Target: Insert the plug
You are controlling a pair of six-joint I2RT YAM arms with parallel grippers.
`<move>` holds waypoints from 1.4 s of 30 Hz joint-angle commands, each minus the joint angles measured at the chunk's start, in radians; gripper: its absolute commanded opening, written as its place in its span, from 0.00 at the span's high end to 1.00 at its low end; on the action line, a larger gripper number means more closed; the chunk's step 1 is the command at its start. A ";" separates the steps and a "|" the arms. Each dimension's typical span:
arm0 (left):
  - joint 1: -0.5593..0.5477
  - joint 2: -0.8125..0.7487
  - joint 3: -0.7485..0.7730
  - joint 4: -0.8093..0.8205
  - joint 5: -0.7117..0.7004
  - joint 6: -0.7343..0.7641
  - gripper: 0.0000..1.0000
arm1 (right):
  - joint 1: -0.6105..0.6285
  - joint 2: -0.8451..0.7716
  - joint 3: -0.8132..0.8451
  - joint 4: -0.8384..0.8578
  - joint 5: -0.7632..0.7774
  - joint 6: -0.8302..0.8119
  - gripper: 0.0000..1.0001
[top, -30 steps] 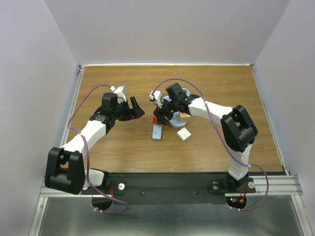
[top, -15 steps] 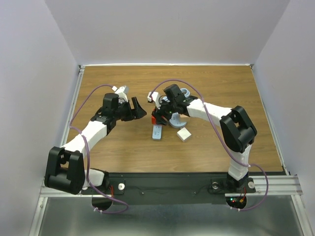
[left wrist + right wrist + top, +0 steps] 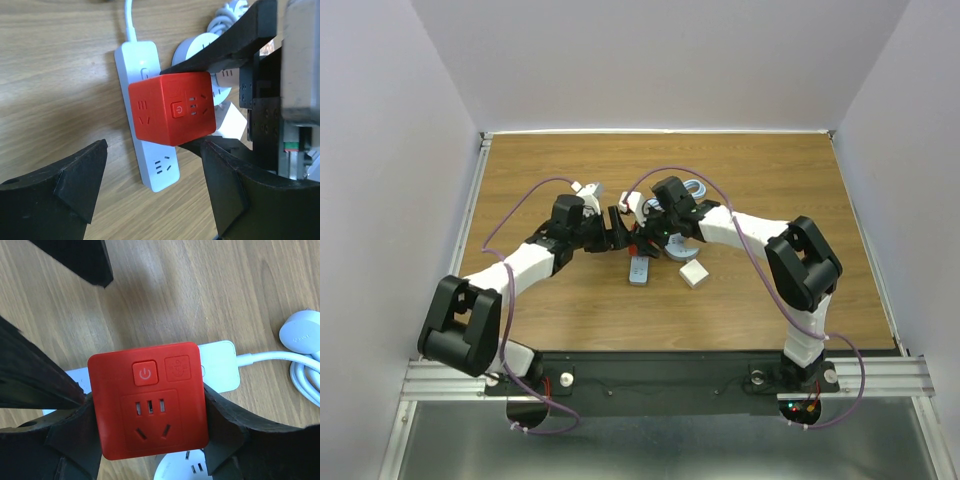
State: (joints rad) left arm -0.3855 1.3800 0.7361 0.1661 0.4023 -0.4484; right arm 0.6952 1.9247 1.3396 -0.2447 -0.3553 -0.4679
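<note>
Nearest the arm bases, a small white block (image 3: 693, 274) sits on the wooden table (image 3: 790, 180), just on the near side of the right claw (image 3: 644, 238) and apart from it. Beside that block a white power strip (image 3: 639, 270) lies flat, running from under the claw toward the bases. Above the strip the right claw is clamped on a red cube socket (image 3: 149, 400). Its two fingers (image 3: 227, 432) press against opposite sides of the cube, and the face with the power button and socket holes is turned toward its own wrist camera. Whether the cube touches the strip below cannot be told. The left claw (image 3: 154, 150) faces the right one from the other side and is spread wide. The cube is just ahead of the gap between its fingertips (image 3: 95, 155), not between them. In the right wrist view one left fingertip comes right up to the cube's edge, contact unclear. Under the right claw's fingers a round white socket piece (image 3: 182, 469) lies next to the strip. On the far side of the right claw, the strip's white cable (image 3: 265, 358) leads to loose coils and a round white cable head (image 3: 301, 331).
</note>
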 commanded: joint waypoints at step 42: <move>-0.070 0.171 -0.026 0.087 -0.085 0.028 0.33 | 0.012 -0.050 -0.138 0.081 0.095 0.279 0.75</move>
State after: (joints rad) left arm -0.4374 1.5105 0.7300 0.3519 0.3653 -0.4770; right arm 0.6952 1.8851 1.2331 -0.0910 -0.3279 -0.3149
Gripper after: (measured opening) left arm 0.686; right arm 0.692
